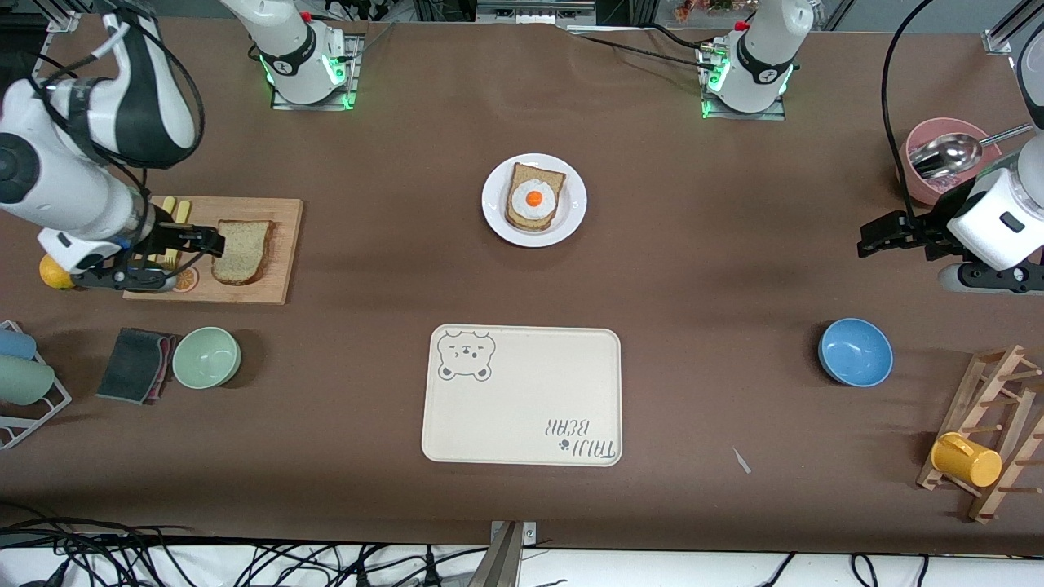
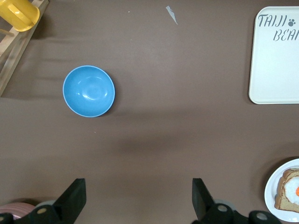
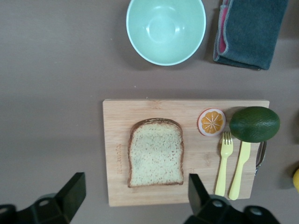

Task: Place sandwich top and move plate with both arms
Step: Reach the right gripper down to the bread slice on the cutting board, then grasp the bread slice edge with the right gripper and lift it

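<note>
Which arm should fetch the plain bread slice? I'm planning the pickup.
The right arm. Its hand hovers open over the wooden board, right above the sandwich top. The left hand, also open, waits over bare table near the blue bowl, away from the slice.

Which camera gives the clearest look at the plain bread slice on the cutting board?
The right wrist view: the sandwich top lies whole and unobstructed on the wooden board, straight below the camera. In the front view it is smaller, with the open right gripper at its edge. The left wrist view misses it.
</note>
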Available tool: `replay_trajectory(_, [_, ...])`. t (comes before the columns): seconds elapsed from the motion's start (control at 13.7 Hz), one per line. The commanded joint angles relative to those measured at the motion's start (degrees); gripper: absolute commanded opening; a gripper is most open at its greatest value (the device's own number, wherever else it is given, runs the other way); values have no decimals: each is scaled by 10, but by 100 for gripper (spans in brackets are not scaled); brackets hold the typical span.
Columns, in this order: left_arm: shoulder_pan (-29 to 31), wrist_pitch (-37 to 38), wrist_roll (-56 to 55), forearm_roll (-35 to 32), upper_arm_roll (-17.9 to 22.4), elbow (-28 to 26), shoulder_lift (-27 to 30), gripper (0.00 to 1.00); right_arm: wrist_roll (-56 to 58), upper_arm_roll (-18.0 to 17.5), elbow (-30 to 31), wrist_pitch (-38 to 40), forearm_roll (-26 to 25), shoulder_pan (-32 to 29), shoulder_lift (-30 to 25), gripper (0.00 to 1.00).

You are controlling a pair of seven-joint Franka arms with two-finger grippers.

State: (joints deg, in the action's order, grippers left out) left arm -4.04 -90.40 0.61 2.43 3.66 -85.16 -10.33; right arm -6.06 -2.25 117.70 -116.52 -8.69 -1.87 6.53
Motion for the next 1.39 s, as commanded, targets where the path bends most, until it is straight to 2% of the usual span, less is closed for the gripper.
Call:
replay_trajectory(0.0, [1, -2, -1, 5, -1, 3, 1, 100, -75, -2, 53, -53, -48, 18, -4, 90])
replay_trajectory(0.15, [1, -2, -1, 4, -1, 4, 1, 100, -109, -2, 67, -83, -55, 32, 21, 89])
replay_trajectory(0.44, [2, -2, 3, 4, -1, 8, 2, 100, -168, -2, 87, -141, -113, 33, 82, 81])
replay_trajectory(0.66, [3, 7, 4, 5, -1, -2, 10, 100, -172, -1, 86, -165, -116, 32, 109, 75])
replay_trajectory(0.95, [3, 1, 4, 5, -1, -4, 17, 100, -186, -1, 86, -170, -118, 32, 130, 62])
replay_trajectory(1.32, [3, -22, 4, 5, 0, -2, 15, 100, -186, 1, 87, -166, -128, 31, 145, 60])
